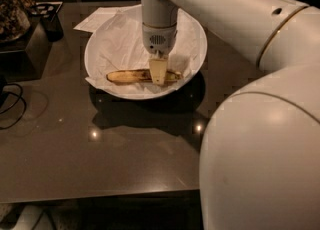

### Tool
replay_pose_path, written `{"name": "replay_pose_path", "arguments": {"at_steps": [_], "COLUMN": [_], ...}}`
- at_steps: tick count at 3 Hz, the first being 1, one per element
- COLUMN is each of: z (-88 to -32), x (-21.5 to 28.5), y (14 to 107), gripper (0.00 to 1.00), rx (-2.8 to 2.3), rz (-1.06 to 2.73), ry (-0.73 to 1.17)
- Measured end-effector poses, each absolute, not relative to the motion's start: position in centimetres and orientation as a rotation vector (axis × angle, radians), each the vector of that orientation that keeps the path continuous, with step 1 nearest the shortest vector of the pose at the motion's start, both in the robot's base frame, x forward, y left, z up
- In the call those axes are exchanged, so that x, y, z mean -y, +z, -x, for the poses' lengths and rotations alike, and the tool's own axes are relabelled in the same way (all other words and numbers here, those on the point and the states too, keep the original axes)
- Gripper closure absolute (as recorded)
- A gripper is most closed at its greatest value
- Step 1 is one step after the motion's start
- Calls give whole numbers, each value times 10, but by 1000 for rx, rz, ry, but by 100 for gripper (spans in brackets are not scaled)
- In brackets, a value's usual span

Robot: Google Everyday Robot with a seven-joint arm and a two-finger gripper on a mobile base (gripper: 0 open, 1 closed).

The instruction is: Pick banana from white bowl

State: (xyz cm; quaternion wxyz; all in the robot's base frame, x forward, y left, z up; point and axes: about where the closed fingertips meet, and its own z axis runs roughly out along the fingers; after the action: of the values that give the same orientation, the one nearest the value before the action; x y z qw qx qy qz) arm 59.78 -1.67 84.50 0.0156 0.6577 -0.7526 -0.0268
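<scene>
The banana (pixel 132 76), dull yellow with brown speckles and dark ends, lies flat along the near side of the white bowl (pixel 195 49), on its crumpled white paper lining. The bowl stands on a dark table. My gripper (pixel 159 76) hangs straight down from the white wrist (pixel 159 19) and sits low in the bowl, right over the banana a little right of its middle, covering that part of it. The banana's two ends stick out to the left and right of the gripper.
A flat white paper sheet (pixel 95 20) lies behind the bowl at the back left. A dark box (pixel 30 49) and a black cup (pixel 50 21) stand at the left, with cables (pixel 12 106) beside them. My white arm (pixel 265 139) fills the right side.
</scene>
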Motion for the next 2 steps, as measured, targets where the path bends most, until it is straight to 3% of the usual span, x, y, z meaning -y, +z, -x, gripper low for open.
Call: {"name": "replay_pose_path", "arguments": {"at_steps": [1,2], "z": [-598,-598], "x": [17,17], "y": [845,845], "gripper": [100,100], "rx": [2341,2341], "rz": [-2046,-2046], "ry": [-83,-83]}}
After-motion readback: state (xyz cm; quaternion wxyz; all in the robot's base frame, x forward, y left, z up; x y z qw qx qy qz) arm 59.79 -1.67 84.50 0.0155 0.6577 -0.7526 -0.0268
